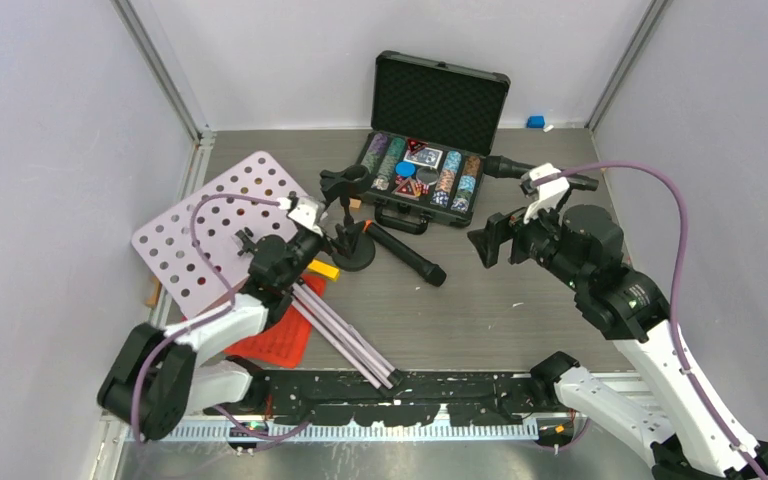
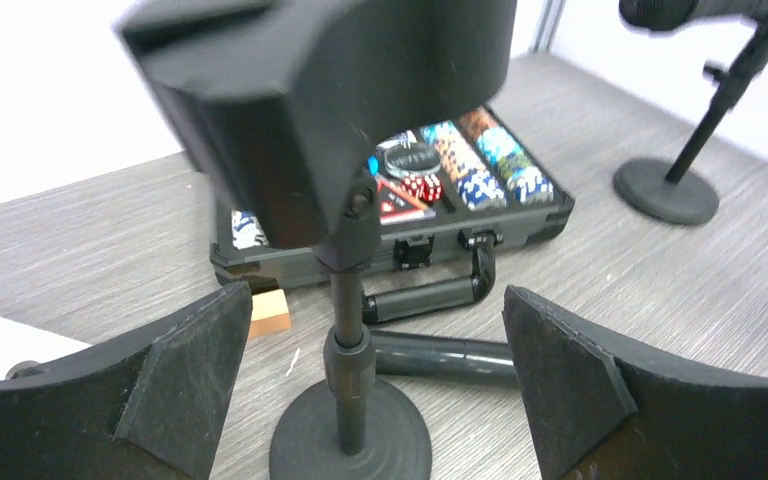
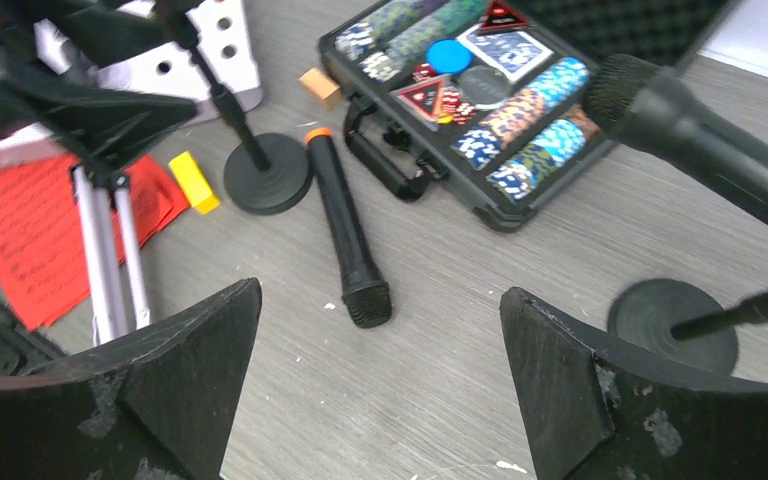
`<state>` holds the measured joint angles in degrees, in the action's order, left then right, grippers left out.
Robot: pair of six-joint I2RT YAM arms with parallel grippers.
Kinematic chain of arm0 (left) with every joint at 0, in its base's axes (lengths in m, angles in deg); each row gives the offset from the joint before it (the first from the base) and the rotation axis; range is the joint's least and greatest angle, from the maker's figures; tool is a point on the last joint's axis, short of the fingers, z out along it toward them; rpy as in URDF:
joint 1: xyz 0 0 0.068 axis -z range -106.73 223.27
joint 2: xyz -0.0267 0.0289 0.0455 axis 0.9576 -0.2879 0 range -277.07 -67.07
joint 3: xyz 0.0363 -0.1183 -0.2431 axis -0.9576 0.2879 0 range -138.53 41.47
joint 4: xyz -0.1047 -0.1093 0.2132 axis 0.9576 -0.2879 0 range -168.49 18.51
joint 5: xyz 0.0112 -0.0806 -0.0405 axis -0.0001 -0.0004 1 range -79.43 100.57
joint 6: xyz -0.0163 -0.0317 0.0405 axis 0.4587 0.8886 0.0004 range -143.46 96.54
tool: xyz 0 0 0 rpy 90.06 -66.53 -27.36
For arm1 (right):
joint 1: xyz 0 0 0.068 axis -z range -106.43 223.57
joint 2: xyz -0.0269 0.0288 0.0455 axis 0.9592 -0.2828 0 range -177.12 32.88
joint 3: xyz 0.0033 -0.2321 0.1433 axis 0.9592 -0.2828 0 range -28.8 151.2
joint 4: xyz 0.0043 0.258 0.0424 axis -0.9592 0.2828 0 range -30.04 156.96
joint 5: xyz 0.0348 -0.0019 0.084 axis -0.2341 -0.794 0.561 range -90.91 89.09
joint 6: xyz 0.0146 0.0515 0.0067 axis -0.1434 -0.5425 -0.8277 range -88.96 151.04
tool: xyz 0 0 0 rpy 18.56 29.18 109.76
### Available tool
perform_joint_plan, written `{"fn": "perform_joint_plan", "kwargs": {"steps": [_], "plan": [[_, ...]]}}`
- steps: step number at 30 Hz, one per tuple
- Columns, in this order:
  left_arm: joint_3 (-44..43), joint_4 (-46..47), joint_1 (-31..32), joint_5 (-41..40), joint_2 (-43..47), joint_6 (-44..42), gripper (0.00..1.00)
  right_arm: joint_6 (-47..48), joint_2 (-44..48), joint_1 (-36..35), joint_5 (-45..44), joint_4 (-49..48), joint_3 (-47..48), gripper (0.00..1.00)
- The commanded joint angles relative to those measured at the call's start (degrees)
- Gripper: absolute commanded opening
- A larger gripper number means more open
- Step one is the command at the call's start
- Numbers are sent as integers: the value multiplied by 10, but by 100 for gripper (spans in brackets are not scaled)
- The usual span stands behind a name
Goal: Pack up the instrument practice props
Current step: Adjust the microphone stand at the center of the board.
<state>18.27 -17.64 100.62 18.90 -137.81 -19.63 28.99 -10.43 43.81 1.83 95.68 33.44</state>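
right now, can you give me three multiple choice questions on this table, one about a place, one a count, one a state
1. Where is the loose microphone?
A. clipped upright in a holder
B. flat on the table, beside a round stand base
C. hanging off the table's edge

2. How many microphones show?
A. one
B. four
C. two

3. How is the left pincer?
A. open, the stand pole between its fingers
B. shut on the stand pole
C. shut on the loose microphone

Key: 1 B, it lies on bare tabletop next to the base; 2 C, the loose one plus the second microphone raised at the right; 3 A, both fingers stand wide of the pole.
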Motion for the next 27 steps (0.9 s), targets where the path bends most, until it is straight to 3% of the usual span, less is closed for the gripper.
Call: {"fn": "perform_joint_plan", "kwargs": {"steps": [1, 9, 14, 17, 20, 27], "plan": [[-5, -188, -3, -76, 140, 96, 100, -70, 2, 1, -130, -8, 19, 98], [-71, -598, -3, -190, 415, 226, 100, -142, -49, 1, -203, 109, 112, 99], [-172, -793, -3, -191, 490, 255, 100, -209, -54, 1, -326, 161, 148, 99], [-262, -858, -3, -161, 463, 240, 100, -231, -47, 1, -360, 177, 153, 99], [-345, -852, -3, -121, 419, 231, 100, -242, -42, 1, -411, 204, 151, 98], [-628, -880, -3, 37, 194, 172, 100, -259, -34, 1, -449, 243, 104, 94]]}}
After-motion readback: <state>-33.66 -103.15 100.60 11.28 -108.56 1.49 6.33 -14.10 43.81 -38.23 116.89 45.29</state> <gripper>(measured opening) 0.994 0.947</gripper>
